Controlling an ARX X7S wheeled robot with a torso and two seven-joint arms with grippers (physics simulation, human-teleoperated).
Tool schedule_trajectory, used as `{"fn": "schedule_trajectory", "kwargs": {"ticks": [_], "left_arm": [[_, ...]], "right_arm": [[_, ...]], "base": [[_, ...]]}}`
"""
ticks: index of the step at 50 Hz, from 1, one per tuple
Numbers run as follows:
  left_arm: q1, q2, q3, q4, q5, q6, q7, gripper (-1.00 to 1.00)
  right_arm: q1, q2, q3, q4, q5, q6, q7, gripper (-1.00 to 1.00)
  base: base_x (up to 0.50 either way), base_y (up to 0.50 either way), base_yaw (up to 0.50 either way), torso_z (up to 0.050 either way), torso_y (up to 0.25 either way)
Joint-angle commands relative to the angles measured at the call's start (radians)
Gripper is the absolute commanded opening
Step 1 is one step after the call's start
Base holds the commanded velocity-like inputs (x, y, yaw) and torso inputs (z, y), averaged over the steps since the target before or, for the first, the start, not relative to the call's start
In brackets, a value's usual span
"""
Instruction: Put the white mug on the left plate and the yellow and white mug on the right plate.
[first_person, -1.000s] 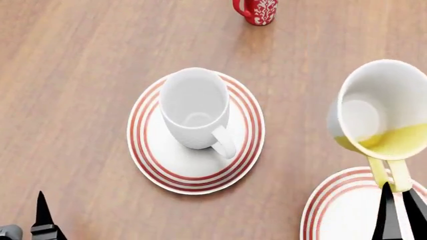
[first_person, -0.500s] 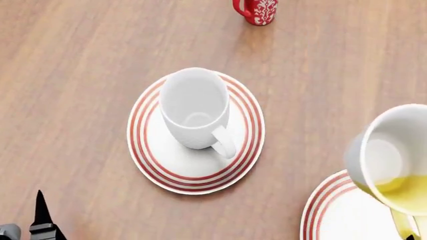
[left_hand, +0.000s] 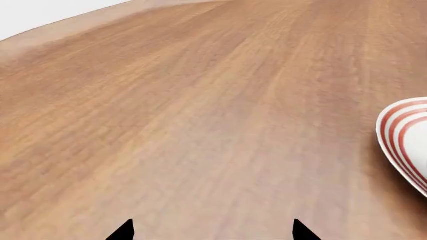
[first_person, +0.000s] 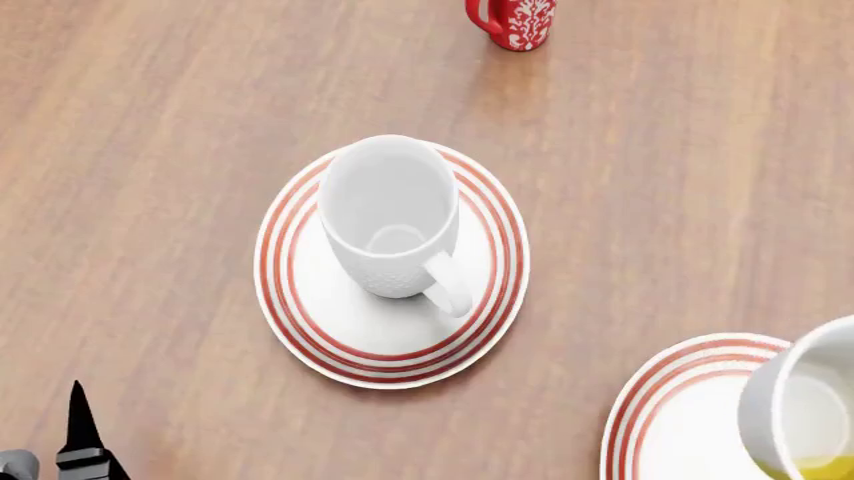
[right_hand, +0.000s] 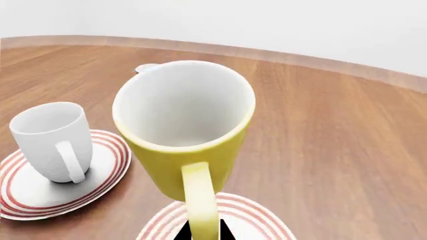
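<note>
The white mug (first_person: 390, 216) stands upright on the left plate (first_person: 300, 320), handle toward me; both also show in the right wrist view, mug (right_hand: 52, 140) and plate (right_hand: 100, 182). The yellow and white mug (first_person: 807, 415) is at the head view's lower right edge, above the right plate (first_person: 667, 420). In the right wrist view my right gripper (right_hand: 202, 231) is shut on this mug's (right_hand: 187, 125) yellow handle, holding it tilted over the right plate (right_hand: 257, 215). My left gripper (left_hand: 211, 231) is open and empty over bare wood; one fingertip (first_person: 80, 415) shows at the lower left.
A red mug with white floral pattern (first_person: 514, 20) stands at the far edge of the head view. The wooden table (first_person: 160, 150) spreads all round. The left plate's rim (left_hand: 400, 135) shows at the side of the left wrist view.
My right gripper has carried the yellow and white mug toward me and down, to above the right plate. The white mug, left plate and left gripper have not moved.
</note>
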Motion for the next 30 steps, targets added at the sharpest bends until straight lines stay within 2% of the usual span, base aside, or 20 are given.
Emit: {"fn": "schedule_trajectory", "kwargs": {"ticks": [1,13,30], "left_arm": [[0.011,0.017,-0.015,0.021,-0.003,0.006,0.049,1.0],[0.01,0.017,-0.012,0.016,-0.002,0.009,0.049,1.0],[0.01,0.014,-0.01,0.015,-0.003,0.01,0.048,1.0]], "right_arm": [[-0.058,-0.018,0.032,0.003,-0.037,0.002,-0.028,-1.0],[-0.058,-0.008,-0.007,0.04,-0.08,0.013,-0.022,-1.0],[0.063,0.026,-0.089,0.183,-0.119,0.046,0.007,-1.0]], "base": [[0.0,0.0,0.0,0.0,0.0],[0.0,0.0,0.0,0.0,0.0],[0.0,0.0,0.0,0.0,0.0]]}}
